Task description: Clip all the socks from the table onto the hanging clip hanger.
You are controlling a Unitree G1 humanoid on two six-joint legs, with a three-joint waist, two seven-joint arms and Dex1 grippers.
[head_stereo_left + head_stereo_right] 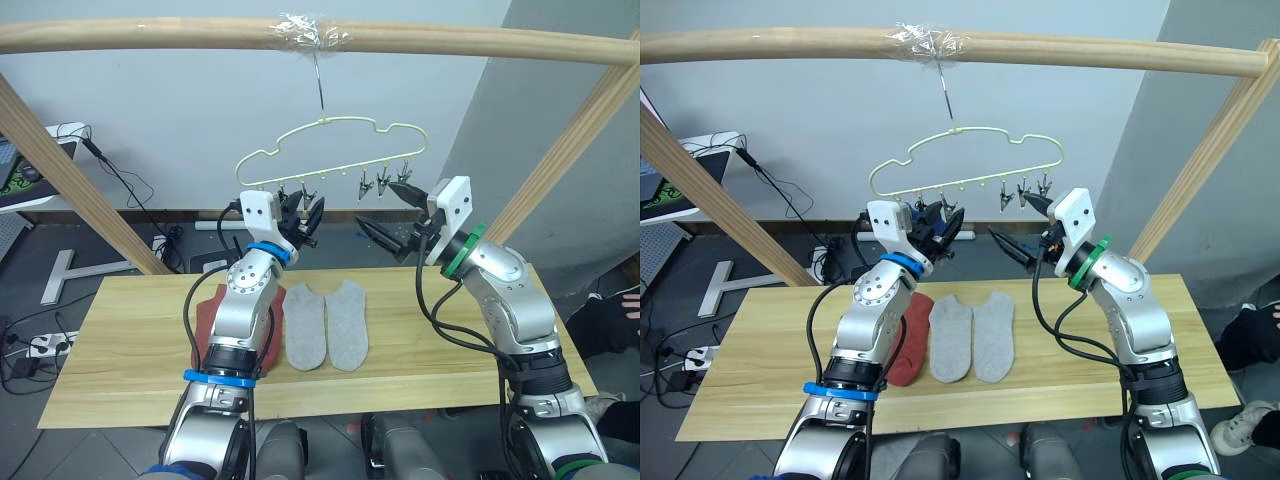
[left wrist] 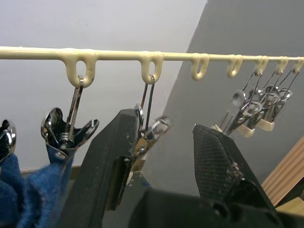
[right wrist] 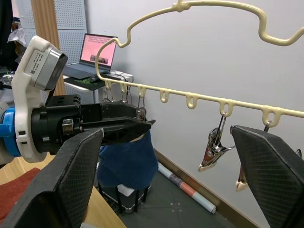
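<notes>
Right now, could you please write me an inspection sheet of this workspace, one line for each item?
Surface: the table is light wood planks, bare toward its right end.
Job's things: two grey socks lie flat side by side; a red sock lies to their left, partly under the left arm. Blue fabric already hangs from the clip hanger.
Clutter: nothing seen on the table.
Grippers: the left tool is raised at a clip, fingers open. The right tool is raised beside the hanger, open and empty.
Cables: several on the floor, far left.
Surroundings: a wooden pole frame carries the hanger; a laptop stands behind.
</notes>
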